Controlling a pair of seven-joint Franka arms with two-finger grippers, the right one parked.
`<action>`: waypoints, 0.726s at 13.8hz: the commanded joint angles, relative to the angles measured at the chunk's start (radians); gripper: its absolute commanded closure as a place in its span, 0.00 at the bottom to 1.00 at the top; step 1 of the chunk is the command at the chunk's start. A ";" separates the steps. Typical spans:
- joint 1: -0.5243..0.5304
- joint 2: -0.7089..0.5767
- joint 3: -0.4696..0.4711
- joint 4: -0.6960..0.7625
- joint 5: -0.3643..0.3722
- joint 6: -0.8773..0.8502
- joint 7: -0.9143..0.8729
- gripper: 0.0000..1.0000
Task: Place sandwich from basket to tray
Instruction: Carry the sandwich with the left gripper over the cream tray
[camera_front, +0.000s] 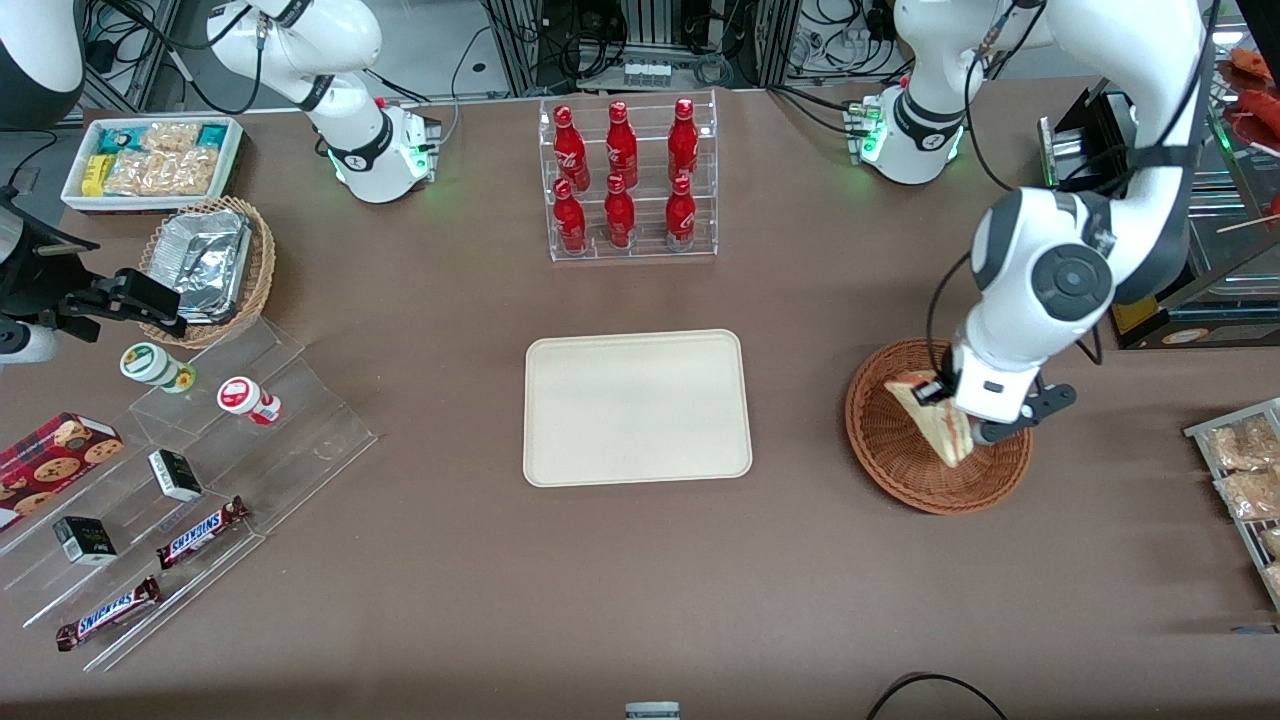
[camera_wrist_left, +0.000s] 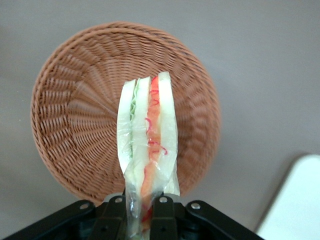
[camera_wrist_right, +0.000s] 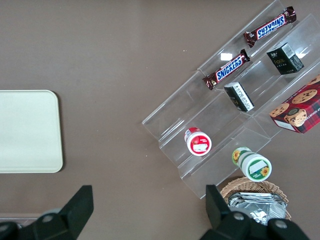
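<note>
One tool (camera_wrist_left: 140, 210) pinches the sandwich (camera_wrist_left: 147, 135) above the basket (camera_wrist_left: 65, 115).

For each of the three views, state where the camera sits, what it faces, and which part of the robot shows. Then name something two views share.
Front view: high, facing both arms across the table; gripper holds the sandwich above the basket.
Left wrist view: on the working arm, looking down on sandwich and basket; fingers show.
Right wrist view: on the parked arm, facing the table; its fingers show.
Shared: the tray.
</note>
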 joint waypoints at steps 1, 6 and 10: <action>-0.116 0.067 0.005 0.147 0.010 -0.117 -0.003 0.92; -0.339 0.205 0.005 0.305 0.002 -0.138 -0.061 0.92; -0.469 0.351 0.005 0.444 -0.001 -0.130 -0.092 0.92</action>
